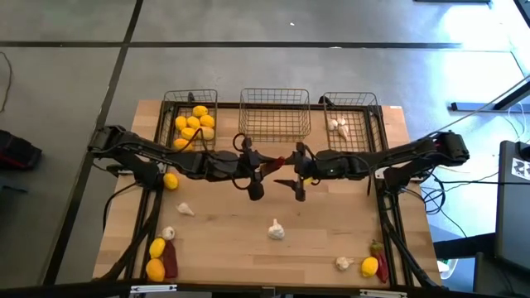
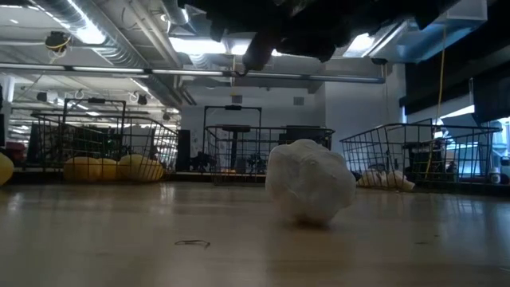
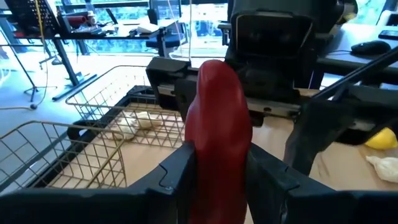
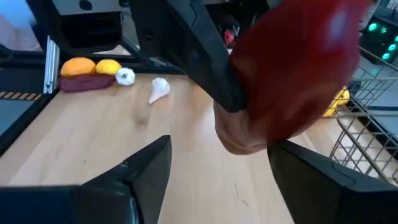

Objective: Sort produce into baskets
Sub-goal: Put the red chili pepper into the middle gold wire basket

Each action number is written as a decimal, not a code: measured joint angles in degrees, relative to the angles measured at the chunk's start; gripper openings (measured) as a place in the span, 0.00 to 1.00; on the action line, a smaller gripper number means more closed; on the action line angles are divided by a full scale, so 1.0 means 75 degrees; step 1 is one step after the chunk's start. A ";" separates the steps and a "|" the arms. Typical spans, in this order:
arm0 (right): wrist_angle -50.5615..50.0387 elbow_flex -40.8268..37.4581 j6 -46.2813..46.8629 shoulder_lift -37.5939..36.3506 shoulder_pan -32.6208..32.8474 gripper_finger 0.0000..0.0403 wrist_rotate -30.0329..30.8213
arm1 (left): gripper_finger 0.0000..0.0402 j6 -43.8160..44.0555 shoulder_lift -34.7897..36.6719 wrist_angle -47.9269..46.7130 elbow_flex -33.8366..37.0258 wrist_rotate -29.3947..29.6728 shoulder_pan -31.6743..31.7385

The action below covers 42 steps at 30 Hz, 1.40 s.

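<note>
produce (image 1: 192, 122) is partly sorted: lemons at eleven o'clock, garlic at one. my left gripper (image 1: 263, 165) clamps a chili (image 3: 216, 134); right gripper (image 1: 288, 169) fingers apart beside it. middle basket (image 1: 274, 112) empty, strays remain.

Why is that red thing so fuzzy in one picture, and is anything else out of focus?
Right wrist view: the chili pepper sits too close to the lens, so it blurs. Left wrist view: it is sharper, pinched in the left gripper. Low view: the near garlic bulb looks soft, with ceiling lights glaring above.
</note>
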State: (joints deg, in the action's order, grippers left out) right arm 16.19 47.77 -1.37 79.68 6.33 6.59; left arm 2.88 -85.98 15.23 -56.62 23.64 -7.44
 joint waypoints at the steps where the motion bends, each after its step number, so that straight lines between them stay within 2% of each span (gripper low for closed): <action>1: 0.0005 0.0000 0.0003 0.0014 -0.0005 0.63 0.0038 | 0.28 0.0018 0.0000 0.0017 0.0000 -0.0005 0.0000; 5: -0.0005 0.0003 -0.0039 0.0008 -0.0044 0.57 0.0497 | 0.28 0.0163 0.0010 0.0098 0.0000 -0.0011 0.0000; 13: -0.0079 0.0003 -0.0257 -0.0053 -0.0038 0.53 0.0546 | 0.28 0.0264 0.0012 0.0066 -0.0003 -0.0067 -0.0061; 17: -0.0032 0.0003 -0.0248 -0.0053 -0.0035 0.57 0.0692 | 0.28 0.0361 0.0015 0.0054 -0.0006 -0.0061 -0.0061; 23: -0.0155 0.0052 -0.0205 -0.0059 -0.0048 0.71 0.1002 | 0.28 0.0433 0.0000 -0.0003 -0.0009 -0.0287 -0.0084; 28: -0.1423 0.0041 -0.0026 -0.0418 -0.0073 0.76 0.1704 | 0.28 0.0392 0.0000 -0.0078 -0.0009 -0.0261 -0.0087; 33: -0.0717 0.0041 -0.0062 -0.0535 -0.0052 0.74 0.0763 | 0.28 0.0358 0.0006 0.0141 -0.0009 -0.0190 -0.0064; 42: 0.0307 0.0035 -0.0240 0.0090 -0.0050 0.72 0.0146 | 0.28 0.0341 0.0003 0.0227 -0.0009 -0.0148 -0.0052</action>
State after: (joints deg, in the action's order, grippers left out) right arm 18.49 48.03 -3.17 80.35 5.96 7.69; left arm 5.43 -85.95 16.93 -56.69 22.52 -7.84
